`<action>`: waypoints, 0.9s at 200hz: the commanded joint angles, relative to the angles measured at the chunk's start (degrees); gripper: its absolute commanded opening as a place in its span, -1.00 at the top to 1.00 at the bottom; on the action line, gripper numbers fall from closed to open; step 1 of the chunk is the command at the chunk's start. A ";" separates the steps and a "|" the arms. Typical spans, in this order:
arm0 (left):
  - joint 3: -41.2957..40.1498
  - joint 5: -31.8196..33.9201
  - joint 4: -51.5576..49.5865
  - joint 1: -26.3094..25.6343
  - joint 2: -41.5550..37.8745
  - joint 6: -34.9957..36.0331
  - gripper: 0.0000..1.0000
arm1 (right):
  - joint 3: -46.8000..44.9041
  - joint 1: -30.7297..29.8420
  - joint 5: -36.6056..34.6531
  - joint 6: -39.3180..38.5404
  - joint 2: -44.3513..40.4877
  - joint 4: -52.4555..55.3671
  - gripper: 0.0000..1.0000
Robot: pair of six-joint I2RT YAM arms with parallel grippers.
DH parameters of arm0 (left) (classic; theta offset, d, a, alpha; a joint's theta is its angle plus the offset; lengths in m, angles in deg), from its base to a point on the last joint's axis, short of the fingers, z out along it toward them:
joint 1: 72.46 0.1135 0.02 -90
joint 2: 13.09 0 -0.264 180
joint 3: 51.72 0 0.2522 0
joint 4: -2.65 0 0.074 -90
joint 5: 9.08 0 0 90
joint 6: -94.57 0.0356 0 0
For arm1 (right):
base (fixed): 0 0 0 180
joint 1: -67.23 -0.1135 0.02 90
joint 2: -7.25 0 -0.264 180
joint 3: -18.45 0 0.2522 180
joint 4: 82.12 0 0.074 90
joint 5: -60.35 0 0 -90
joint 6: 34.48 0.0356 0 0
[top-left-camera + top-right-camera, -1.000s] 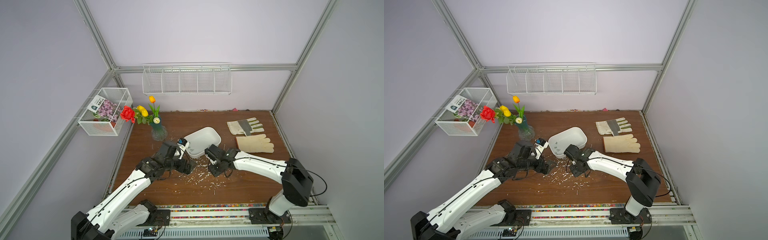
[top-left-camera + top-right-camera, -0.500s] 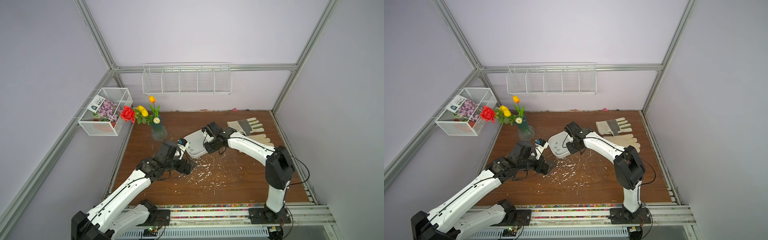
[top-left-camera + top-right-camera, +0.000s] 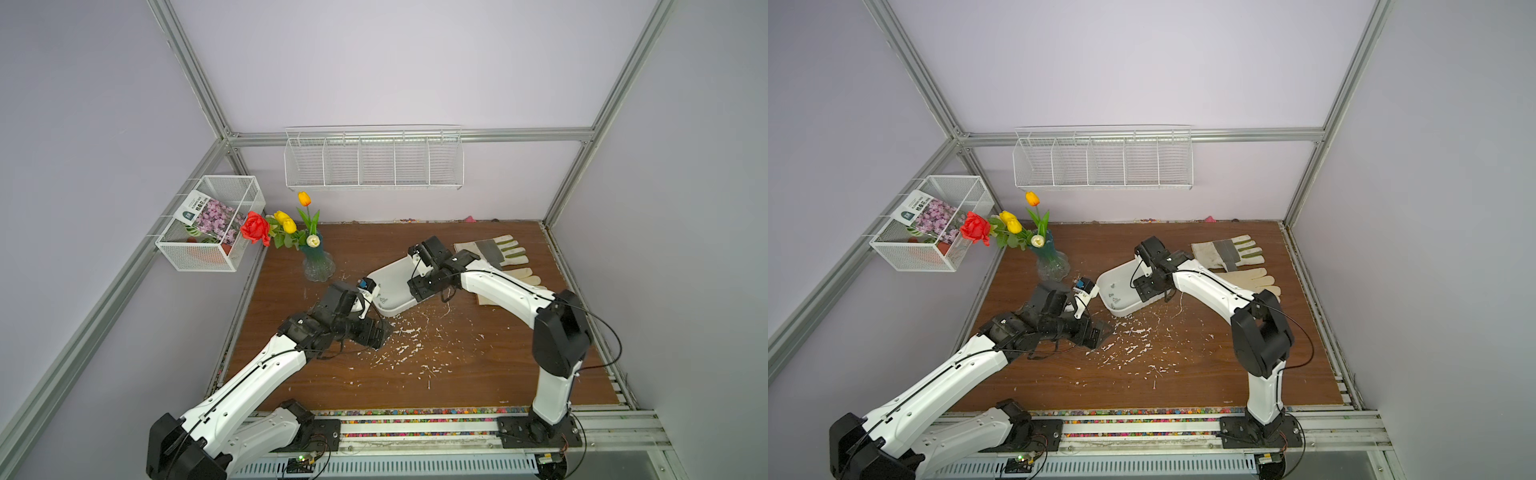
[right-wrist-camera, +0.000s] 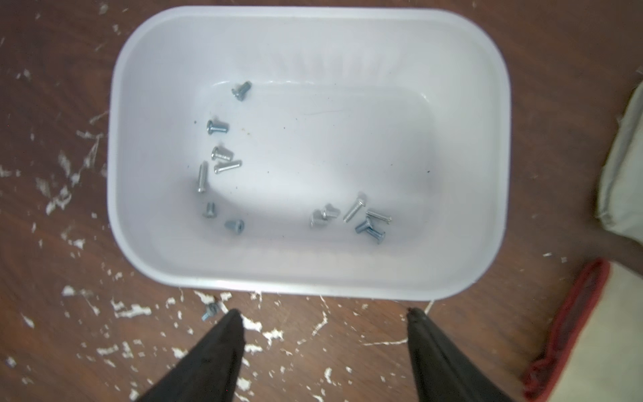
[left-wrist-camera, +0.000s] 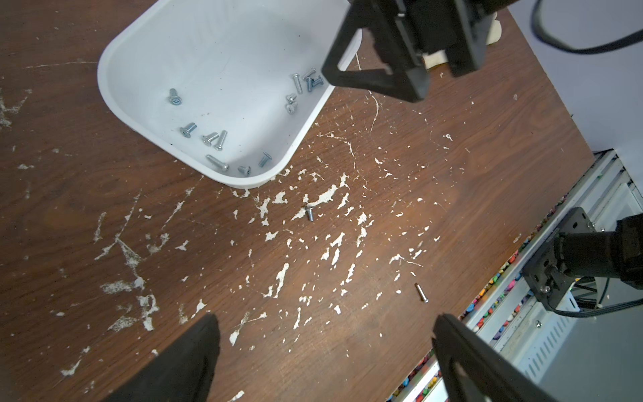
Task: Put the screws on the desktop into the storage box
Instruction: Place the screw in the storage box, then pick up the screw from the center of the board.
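The white storage box (image 3: 388, 286) (image 3: 1119, 293) lies on the dark-brown desktop (image 3: 457, 374), and several screws (image 4: 217, 127) (image 5: 188, 129) rest on its floor. Loose on the desktop are one screw (image 5: 309, 213) (image 4: 209, 310) just outside the box's near rim and another screw (image 5: 421, 292) nearer the front rail. My right gripper (image 4: 324, 312) (image 3: 417, 291) hangs open over the box's near rim, nothing between its fingers. Front-left of the box, my left gripper (image 5: 325, 322) (image 3: 380, 332) stands wide open and empty, low over the flecked board.
Two work gloves (image 3: 490, 253) lie right of the box. A glass vase of flowers (image 3: 318, 266) stands at the back left. Wire baskets (image 3: 374, 162) (image 3: 212, 224) hang on the walls. A metal rail (image 3: 415, 428) runs along the front edge.
My right arm swung from the flecked middle of the board back to the box, and its gripper went from shut to open. The left arm has stayed put.
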 commanded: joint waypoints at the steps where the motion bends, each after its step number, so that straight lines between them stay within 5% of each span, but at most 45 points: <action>1: -0.35 -0.11 0.56 0.30 0.85 0.44 -0.97 | -4.11 0.94 2.22 -0.10 -7.60 -1.49 -0.93; 53: 1.56 -1.90 -0.63 0.21 5.80 1.84 -0.94 | -16.45 0.95 9.58 0.63 -21.80 -2.03 -0.98; 113: 4.60 3.48 -0.53 -3.45 13.85 0.20 -0.90 | -27.96 0.97 19.83 0.58 -38.94 -4.24 -0.97; 180: 8.92 5.13 1.15 -6.01 28.08 -3.09 -0.42 | -30.97 0.95 24.96 1.31 -47.73 -2.63 -0.96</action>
